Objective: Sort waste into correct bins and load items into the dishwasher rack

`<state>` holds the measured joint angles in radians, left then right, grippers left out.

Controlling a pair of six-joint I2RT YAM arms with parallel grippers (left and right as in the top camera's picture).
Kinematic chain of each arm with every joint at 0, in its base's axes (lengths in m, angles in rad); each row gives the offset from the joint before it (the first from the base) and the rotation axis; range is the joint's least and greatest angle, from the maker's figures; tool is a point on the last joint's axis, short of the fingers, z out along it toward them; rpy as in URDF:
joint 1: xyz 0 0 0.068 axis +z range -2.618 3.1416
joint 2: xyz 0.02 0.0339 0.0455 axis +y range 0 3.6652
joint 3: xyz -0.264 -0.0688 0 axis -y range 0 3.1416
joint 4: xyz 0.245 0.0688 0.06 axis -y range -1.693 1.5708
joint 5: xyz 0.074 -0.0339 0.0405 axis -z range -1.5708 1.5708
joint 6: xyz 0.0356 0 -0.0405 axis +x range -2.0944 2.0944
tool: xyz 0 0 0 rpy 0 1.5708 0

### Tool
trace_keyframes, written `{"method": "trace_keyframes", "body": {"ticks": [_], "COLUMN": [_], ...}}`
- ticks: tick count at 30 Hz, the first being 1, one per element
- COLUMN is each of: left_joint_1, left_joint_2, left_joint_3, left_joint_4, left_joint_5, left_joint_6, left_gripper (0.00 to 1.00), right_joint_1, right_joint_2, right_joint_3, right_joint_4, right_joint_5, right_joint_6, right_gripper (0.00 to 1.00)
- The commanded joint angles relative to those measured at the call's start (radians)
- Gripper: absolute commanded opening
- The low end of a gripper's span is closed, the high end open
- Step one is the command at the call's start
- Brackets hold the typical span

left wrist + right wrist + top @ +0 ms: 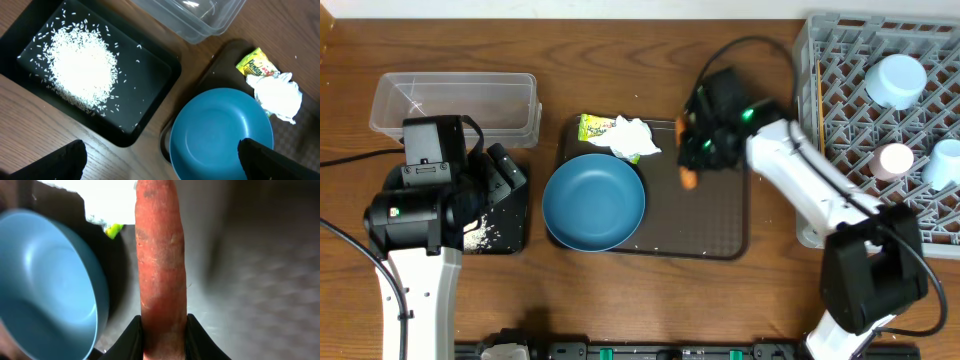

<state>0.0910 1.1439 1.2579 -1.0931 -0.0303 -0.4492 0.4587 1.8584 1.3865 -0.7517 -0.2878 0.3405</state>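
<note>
Gripping carrot [160, 265] in my right gripper [164, 325] above brown tray [710, 220], center frame; left gripper [165, 165] wide open.

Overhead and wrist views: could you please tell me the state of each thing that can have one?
Right gripper, shut on the carrot, over the brown tray.
Left gripper, open, empty.
Black tray, holding a pile of rice.
Clear tub, nothing visible inside.
Blue bowl, upright, empty, on the brown tray.
Tissue, crumpled, overlapping the wrapper.
Rack, holding three cups.
</note>
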Motion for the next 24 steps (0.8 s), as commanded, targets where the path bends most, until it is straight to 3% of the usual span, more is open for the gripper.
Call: {"method": "trace_keyframes", "body": {"ticks": [1, 7, 15, 21, 24], "left_joint_1": [0.005, 0.005, 0.005, 0.005, 0.005], "left_joint_2": [0.001, 0.001, 0.001, 0.001, 0.001], "left_joint_3": [0.016, 0.016, 0.016, 0.016, 0.016], "left_joint_4": [-0.002, -0.002, -0.002, -0.002, -0.002], "left_joint_5": [-0.008, -0.008, -0.008, -0.008, -0.008], "left_joint_6": [-0.009, -0.009, -0.009, -0.009, -0.009], "left_gripper": [0.99, 0.99, 0.99, 0.99, 0.99], "right_joint_1": [0.054, 0.125, 0.151, 0.168, 0.165], "right_joint_2": [0.001, 0.001, 0.001, 0.001, -0.002], "right_joint_3": [-0.069, -0.135, -0.138, -0.138, -0.133], "right_joint_4": [0.058, 0.090, 0.085, 0.077, 0.073], "right_joint_5": [0.039, 0.154, 0.152, 0.151, 0.145], "right_joint_6": [0.097, 0.161, 0.168, 0.169, 0.168], "right_gripper": [0.16, 0.22, 0.41, 0.47, 0.57]}}
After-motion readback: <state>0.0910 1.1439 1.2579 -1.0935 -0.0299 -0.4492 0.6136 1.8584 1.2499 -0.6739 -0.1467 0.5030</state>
